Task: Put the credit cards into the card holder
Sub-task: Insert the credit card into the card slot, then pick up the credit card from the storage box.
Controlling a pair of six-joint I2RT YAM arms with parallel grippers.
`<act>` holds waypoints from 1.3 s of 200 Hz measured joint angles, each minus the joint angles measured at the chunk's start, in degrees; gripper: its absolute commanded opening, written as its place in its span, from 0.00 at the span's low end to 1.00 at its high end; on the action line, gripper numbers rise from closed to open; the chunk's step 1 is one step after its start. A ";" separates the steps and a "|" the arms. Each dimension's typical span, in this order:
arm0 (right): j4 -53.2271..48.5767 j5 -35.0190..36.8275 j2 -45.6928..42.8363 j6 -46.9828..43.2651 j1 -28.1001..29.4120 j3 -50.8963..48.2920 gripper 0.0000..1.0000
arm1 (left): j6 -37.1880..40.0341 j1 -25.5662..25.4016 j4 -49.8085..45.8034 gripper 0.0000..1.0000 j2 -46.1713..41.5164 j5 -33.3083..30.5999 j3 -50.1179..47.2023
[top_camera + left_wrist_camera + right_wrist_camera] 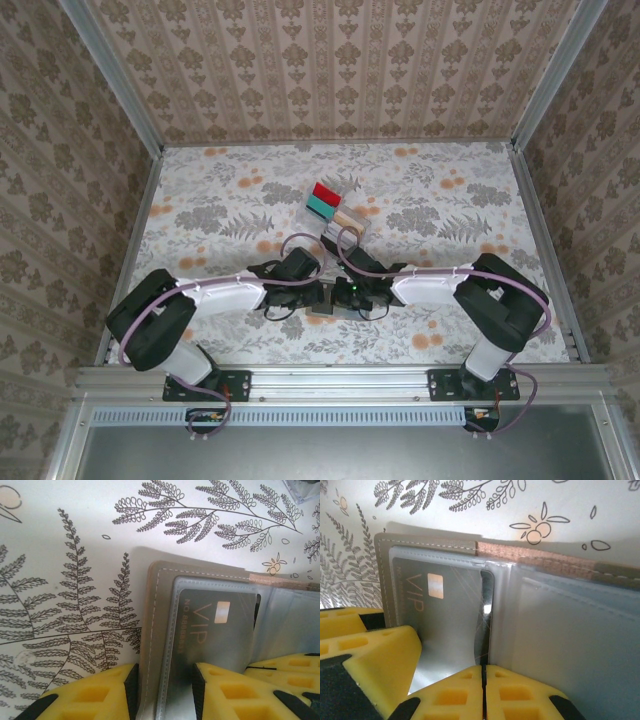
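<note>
Left gripper (164,692): jaws parted, down on the card holder's left panel. One finger sits off the stitched left border, the other over the clear sleeve. It grips nothing that I can see.

Right gripper (484,696): pads pressed flat together at the fold between the two sleeves. A thin dark edge runs down into the seam. Cannot tell if anything is nipped there.

Card holder (156,630): lies unfolded on the floral table (450,210), between the two grippers and near the front edge. A dark card (212,625) marked VIP is in the left panel's sleeve. The right panel's sleeve looks pale and cloudy, contents unreadable.

Farther back, near mid-table: a clear rack (341,226) holds a red card (326,190), a teal card (320,205) and a tan card (349,216), well apart from the holder.
</note>
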 measured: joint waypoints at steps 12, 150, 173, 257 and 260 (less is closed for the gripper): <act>-0.07 0.02 -0.24 0.09 -0.04 -0.09 0.12 | -0.33 0.00 0.33 0.36 -0.28 -0.15 -0.31; -22.82 9.51 -6.97 -9.14 -0.92 4.24 0.27 | -1.25 0.00 -1.05 0.40 -2.58 -0.39 -0.85; -27.06 10.88 -9.42 -13.46 -3.21 9.57 0.30 | -1.22 1.07 -2.12 0.45 -5.77 -0.87 -0.85; -42.51 19.89 6.38 -42.47 -8.68 43.52 0.36 | 0.31 15.23 -0.85 0.60 -9.46 2.08 2.14; -43.01 20.22 7.28 -43.06 -8.66 44.24 0.36 | 0.31 15.50 -0.66 0.61 -9.46 2.29 2.27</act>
